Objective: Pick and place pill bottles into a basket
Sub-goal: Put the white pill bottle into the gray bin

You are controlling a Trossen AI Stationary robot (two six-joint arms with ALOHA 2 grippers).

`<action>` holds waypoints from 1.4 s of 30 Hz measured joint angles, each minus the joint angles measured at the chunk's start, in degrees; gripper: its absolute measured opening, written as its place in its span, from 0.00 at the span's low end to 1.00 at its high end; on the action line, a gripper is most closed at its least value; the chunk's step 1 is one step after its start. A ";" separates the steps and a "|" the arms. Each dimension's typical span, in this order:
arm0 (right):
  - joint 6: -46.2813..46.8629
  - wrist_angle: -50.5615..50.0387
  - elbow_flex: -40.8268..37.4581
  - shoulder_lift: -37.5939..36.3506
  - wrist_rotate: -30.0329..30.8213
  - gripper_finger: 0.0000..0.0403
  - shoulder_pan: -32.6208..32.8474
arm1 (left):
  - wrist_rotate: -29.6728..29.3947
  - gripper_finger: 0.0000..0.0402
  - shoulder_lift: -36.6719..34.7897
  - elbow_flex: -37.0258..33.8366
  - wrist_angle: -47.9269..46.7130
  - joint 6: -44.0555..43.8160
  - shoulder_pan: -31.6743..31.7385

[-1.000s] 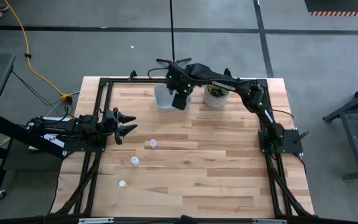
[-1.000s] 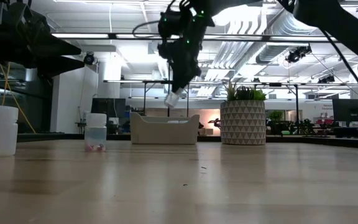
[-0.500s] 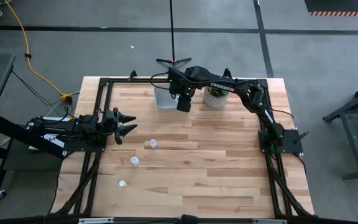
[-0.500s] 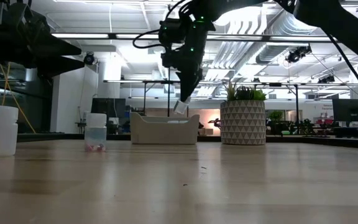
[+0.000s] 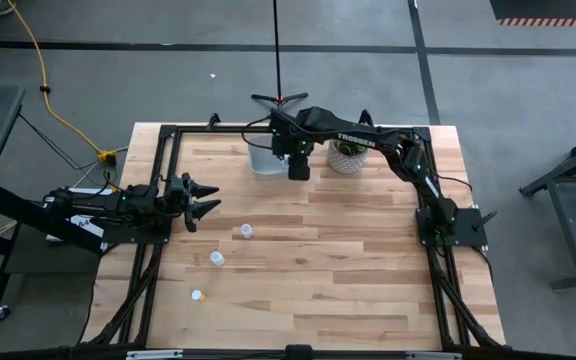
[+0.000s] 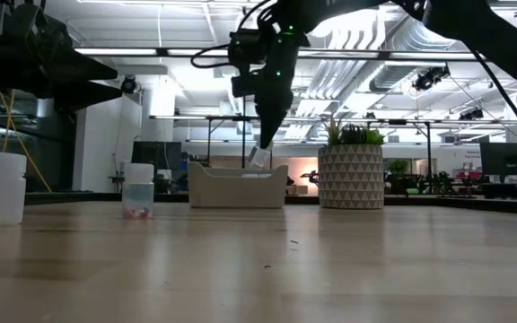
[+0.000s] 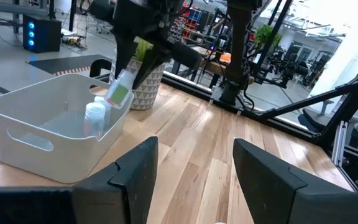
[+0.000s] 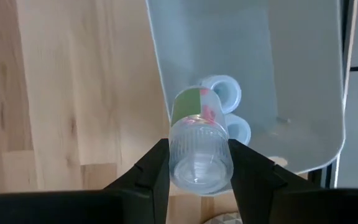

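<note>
My right gripper (image 5: 296,170) is shut on a small white pill bottle with a green label (image 8: 199,146), just above the right wall of the pale basket (image 5: 261,158) at the table's far side. Two more bottles (image 8: 222,90) lie inside the basket, which also shows in the left wrist view (image 7: 48,134). Three bottles stand on the table (image 5: 246,231), (image 5: 216,259), (image 5: 197,296). My left gripper (image 5: 203,200) is open and empty at the table's left side. My right gripper pinches the bottle's ribbed white end (image 8: 199,163) between its two fingers (image 8: 154,165). The fingers point down from above. The bottle hangs tilted below the fingers (image 6: 260,158), clear of the table, just over the basket's rim.
A green plant in a patterned white pot (image 5: 348,155) stands right of the basket, close to my right arm. Open wooden table lies in the middle and near part. A black frame runs along the table's edges.
My right gripper has gone down toward the basket and a little toward the table's right and near edges, still shut on the bottle. The bottle now hangs lower, close to the basket's rim. My left arm has kept still.
</note>
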 joint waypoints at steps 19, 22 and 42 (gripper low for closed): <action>-1.66 -3.19 -0.02 3.17 2.86 0.31 -1.23 | 0.00 0.61 0.00 0.00 0.00 0.00 -0.01; -1.75 -4.52 -0.02 3.17 1.85 0.33 -1.56 | 0.00 0.61 0.00 0.00 -0.01 0.00 0.00; -2.05 -4.71 -0.02 3.17 1.42 0.45 -1.47 | -0.18 0.61 0.00 0.00 0.00 0.00 0.00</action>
